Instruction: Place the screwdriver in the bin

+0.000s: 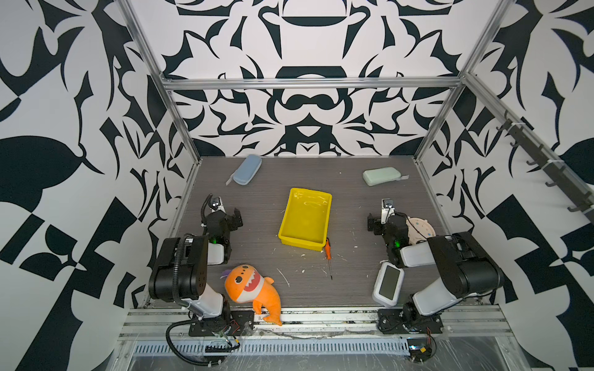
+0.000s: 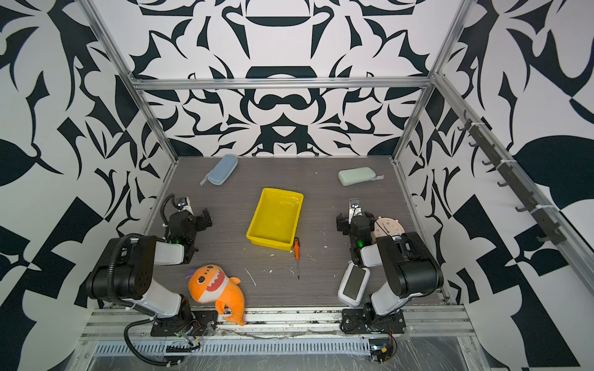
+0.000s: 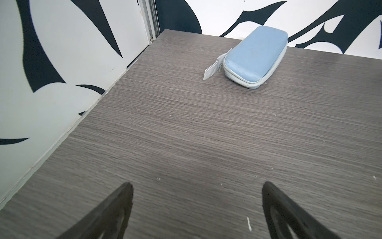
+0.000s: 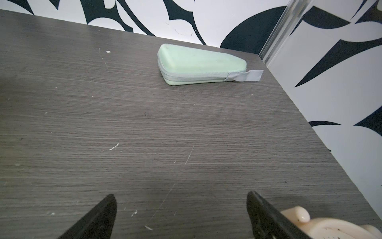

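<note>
With left gripper (image 3: 196, 187) and right gripper (image 4: 180, 194) gaping empty and the slim orange-handled screwdriver (image 1: 327, 250) lying outside the shallow yellow plastic bin (image 1: 305, 218) at its near corner, could shove the bin or skid the thin shaft when pinching low

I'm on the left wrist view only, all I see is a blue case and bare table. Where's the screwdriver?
Observer: In both top views the screwdriver lies on the table, just outside the bin's near corner on the right arm's side.
Operator: Which way does it point?
Observer: Its handle is at the bin end and its shaft points back toward the robot.
Operator: Anything in the bin?
Observer: Nothing; the bin looks empty.
Operator: And the right tool?
Observer: The right tool is open and holds nothing.
</note>
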### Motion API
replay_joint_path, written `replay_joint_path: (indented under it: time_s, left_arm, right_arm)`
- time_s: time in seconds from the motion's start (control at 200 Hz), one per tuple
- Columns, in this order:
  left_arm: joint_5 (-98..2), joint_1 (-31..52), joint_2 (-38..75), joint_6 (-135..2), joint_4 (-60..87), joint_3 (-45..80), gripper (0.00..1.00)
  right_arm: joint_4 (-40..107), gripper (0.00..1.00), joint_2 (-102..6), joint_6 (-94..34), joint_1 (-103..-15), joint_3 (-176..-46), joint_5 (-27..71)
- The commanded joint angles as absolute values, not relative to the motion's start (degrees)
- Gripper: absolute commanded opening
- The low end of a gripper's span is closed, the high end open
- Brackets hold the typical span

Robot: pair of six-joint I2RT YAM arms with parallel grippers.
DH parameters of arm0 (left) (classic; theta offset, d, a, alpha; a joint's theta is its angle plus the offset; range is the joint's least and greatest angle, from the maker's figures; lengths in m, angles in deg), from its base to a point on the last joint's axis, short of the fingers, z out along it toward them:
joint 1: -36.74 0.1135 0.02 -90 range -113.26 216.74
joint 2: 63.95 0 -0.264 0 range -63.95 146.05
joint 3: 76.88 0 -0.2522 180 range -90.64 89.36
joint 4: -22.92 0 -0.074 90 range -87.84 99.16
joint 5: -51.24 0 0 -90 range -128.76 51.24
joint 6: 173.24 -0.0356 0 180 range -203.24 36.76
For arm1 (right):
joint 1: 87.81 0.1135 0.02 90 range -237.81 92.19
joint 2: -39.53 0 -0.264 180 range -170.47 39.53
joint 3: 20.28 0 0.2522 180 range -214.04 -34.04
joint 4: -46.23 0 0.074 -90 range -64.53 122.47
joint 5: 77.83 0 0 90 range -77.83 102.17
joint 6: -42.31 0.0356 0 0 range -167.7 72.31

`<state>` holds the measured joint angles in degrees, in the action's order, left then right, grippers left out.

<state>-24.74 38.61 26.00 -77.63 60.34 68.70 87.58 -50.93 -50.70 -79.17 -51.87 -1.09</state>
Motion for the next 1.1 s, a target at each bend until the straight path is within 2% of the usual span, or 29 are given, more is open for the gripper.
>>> replay_joint_path:
  time_s: [0.0,0.295,0.395,0.455,0.525,0.57,0.62,0.68,0.73,0.825,0.89,0.99,1.095]
  left_arm:
    - [-25.1,38.8,24.9,-77.2,61.3,67.9,1.0]
    - [-25.1,38.8,25.0,-77.2,61.4,67.9,1.0]
    - [-25.0,38.8,24.9,-76.9,61.6,68.2,1.0]
    - [-25.5,38.8,24.6,-77.1,61.9,68.4,1.0]
    - [-30.8,38.7,24.1,-79.4,61.9,68.6,1.0]
    - [-33.6,38.7,22.9,-80.8,60.6,68.4,1.0]
    - [-31.8,38.6,20.5,-79.6,56.4,66.7,1.0]
    - [-29.6,38.5,15.6,-79.2,36.1,59.8,1.0]
    - [-26.5,38.1,13.9,-79.3,23.8,53.5,1.0]
    - [-23.1,34.4,11.2,-81.9,25.9,54.8,1.0]
    - [-22.0,31.0,5.9,-80.6,20.2,53.0,1.0]
    - [-31.3,29.1,-1.2,-71.8,6.2,47.8,1.0]
    - [-38.6,29.1,-5.7,-65.4,-5.1,45.4,1.0]
  right_arm:
    - [89.4,1.0,-49.7,-50.9,-79.3,-52.2,-1.3]
    - [90.0,1.0,-49.7,-50.4,-79.3,-51.9,-2.3]
    - [94.4,1.0,-49.0,-50.5,-79.3,-49.6,-1.0]
    - [95.6,1.0,-46.4,-50.5,-79.1,-47.5,-1.0]
    - [91.0,1.0,-41.0,-49.5,-79.1,-47.5,-2.2]
    - [84.5,1.0,-37.4,-48.4,-79.1,-48.6,-4.8]
    - [75.7,1.0,-33.2,-47.0,-79.1,-51.0,-9.0]
    - [60.4,1.0,-26.6,-43.8,-79.1,-55.7,-11.5]
    - [47.9,1.0,-21.7,-40.8,-79.1,-60.9,-9.7]
    - [32.2,1.0,-16.1,-32.4,-79.1,-68.5,-3.6]
    - [16.3,1.0,-14.3,-25.1,-79.1,-74.2,-0.3]
    - [-2.5,1.0,-12.6,-18.1,-79.2,-77.5,-3.0]
    - [-4.6,1.0,-9.9,-14.9,-79.2,-73.4,-0.3]
